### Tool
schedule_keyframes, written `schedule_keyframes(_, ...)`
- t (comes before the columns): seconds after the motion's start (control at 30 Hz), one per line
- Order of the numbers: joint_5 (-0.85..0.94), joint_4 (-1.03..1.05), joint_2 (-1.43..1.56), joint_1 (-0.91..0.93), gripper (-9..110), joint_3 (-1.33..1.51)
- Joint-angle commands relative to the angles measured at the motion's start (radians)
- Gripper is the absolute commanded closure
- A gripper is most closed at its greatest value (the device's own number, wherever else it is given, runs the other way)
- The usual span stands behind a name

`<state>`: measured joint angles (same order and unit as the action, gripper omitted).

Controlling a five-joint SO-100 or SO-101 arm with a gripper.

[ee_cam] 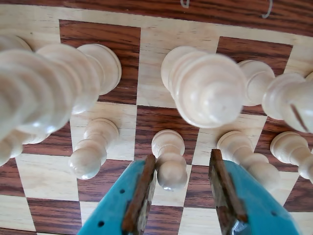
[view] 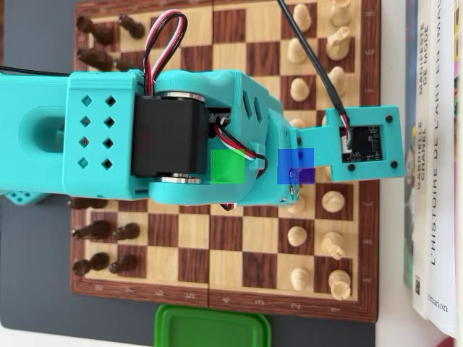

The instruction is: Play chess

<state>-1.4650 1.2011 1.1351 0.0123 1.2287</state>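
Wrist view: gripper (ee_cam: pixel 182 183) spread, one finger either side of a white pawn (ee_cam: pixel 169 157) in the near pawn row, not yet touching. Placement looks aimed at gripping its head for an opening move. Overhead, the arm (view: pixel 188 137) hides that pawn on the chessboard (view: pixel 224 246).

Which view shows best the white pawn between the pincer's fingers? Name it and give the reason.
The wrist view: the white pawn stands unobstructed on the chessboard, between the open pincer fingers. In the overhead view the teal arm covers that spot, so this pawn cannot be seen there.

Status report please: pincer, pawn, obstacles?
Pincer open, straddling white pawn, not closed on it. Tall white pieces crowd close behind. Neighbour pawns beside.
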Motion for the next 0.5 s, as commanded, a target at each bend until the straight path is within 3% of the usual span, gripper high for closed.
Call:
schedule_keyframes(0.0, -0.005, -0.008, 0.011, -0.003, 85, -0.043)
schedule_keyframes(0.47, -0.005, -0.008, 0.009, -0.008, 89, -0.043)
